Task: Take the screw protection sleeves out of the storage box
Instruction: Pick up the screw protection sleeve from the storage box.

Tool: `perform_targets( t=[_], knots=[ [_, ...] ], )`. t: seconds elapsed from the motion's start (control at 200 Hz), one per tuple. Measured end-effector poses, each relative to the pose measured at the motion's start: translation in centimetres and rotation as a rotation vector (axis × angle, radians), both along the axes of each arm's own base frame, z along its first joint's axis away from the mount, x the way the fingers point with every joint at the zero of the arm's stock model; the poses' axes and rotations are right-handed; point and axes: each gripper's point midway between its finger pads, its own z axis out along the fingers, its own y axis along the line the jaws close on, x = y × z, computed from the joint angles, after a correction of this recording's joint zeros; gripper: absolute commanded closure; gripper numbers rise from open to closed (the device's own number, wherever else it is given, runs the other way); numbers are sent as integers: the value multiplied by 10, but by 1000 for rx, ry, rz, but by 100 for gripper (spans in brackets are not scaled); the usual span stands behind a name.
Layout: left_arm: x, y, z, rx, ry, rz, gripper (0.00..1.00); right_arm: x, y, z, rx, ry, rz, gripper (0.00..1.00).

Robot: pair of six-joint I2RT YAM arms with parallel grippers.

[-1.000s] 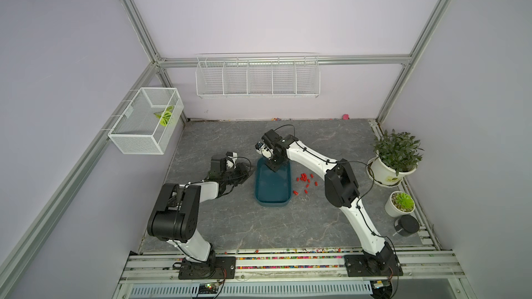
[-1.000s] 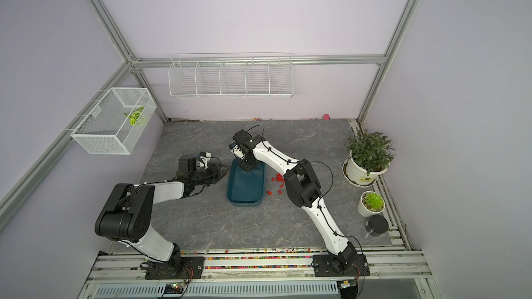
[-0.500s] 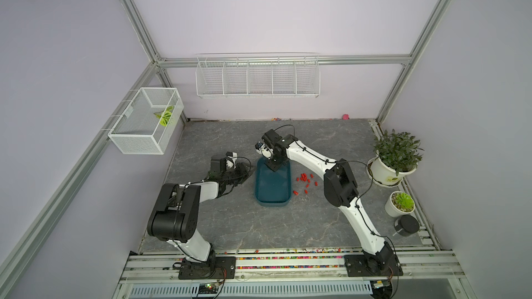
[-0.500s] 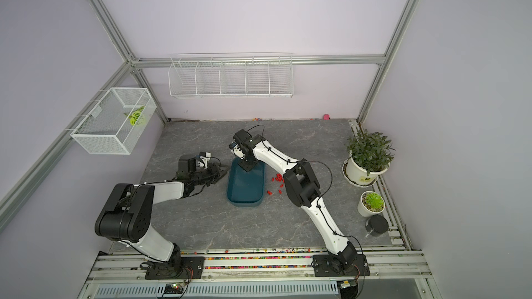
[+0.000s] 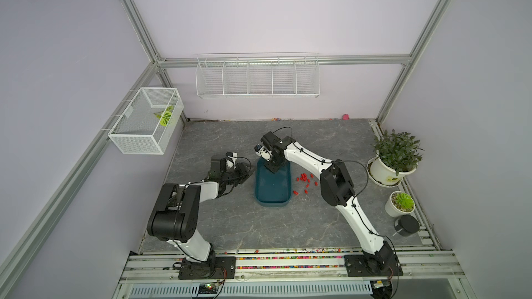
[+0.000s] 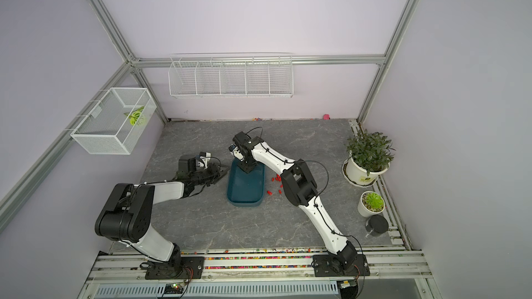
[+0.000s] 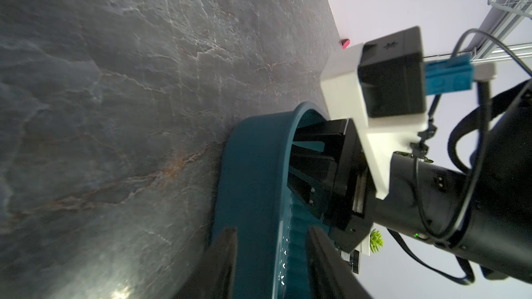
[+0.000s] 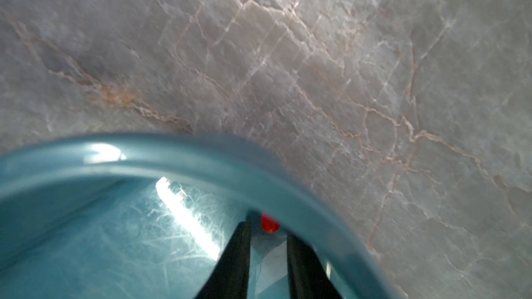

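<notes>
One tiny bright red cylindrical plastic sleeve (image 8: 270, 223) sits right at the tips of the right jaws. They stand narrowly apart, not clamped on it, down in a far corner of the dark teal plastic storage box (image 8: 201, 153). Left jaws stand open at that box's side wall. Outward now: over a dozen red sleeves (image 5: 304, 181) lie loose on the grey marbled desk (image 5: 230, 225) beside the box. Nearly done, I'd say, since no other sleeve shows inside.
</notes>
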Motion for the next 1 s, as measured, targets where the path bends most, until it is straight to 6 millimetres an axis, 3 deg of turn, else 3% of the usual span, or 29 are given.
perform_targets(
  t=[0.415,0.76,0.865,1.0],
  knots=[
    [0,0,-1,0,3,0,54,0,0,-1,0,1,0,94],
    [0,0,-1,1,3,0,54,-8,-2,2,19,14,-8,97],
    [0,0,-1,1,3,0,54,-14,-6,12,29,18,-12,97],
    [0,0,-1,1,3,0,54,-15,-5,39,65,-11,-13,97]
  ],
)
